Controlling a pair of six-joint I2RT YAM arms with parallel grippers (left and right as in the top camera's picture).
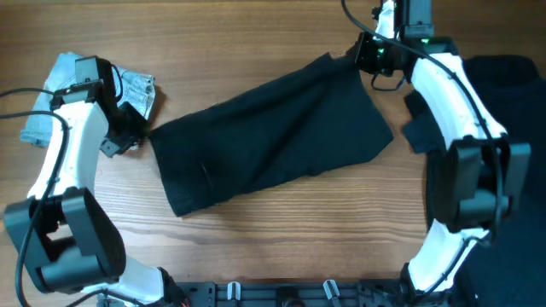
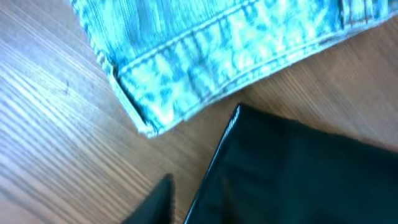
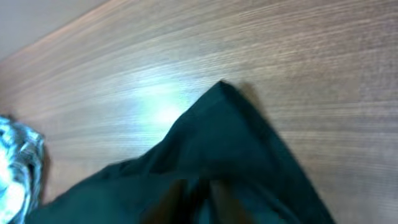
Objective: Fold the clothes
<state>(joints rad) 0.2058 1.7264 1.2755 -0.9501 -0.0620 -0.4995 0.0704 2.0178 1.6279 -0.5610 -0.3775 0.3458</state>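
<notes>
The black shorts (image 1: 273, 136) lie spread flat and slanted across the middle of the table. My left gripper (image 1: 126, 136) hovers at their left edge. In the left wrist view one dark finger (image 2: 158, 202) is over bare wood, a small gap away from the shorts' edge (image 2: 298, 174); the other finger is hidden and nothing is held. My right gripper (image 1: 368, 53) is at the shorts' far right corner. In the right wrist view its fingers (image 3: 202, 199) are close together with the black cloth (image 3: 224, 137) bunched round them and the corner lifted.
A light blue denim garment (image 1: 51, 102) lies at the far left, close to my left gripper, and shows in the left wrist view (image 2: 211, 50). More black clothes (image 1: 512, 85) are piled at the right edge, with a black flap (image 1: 422, 128) beside my right arm.
</notes>
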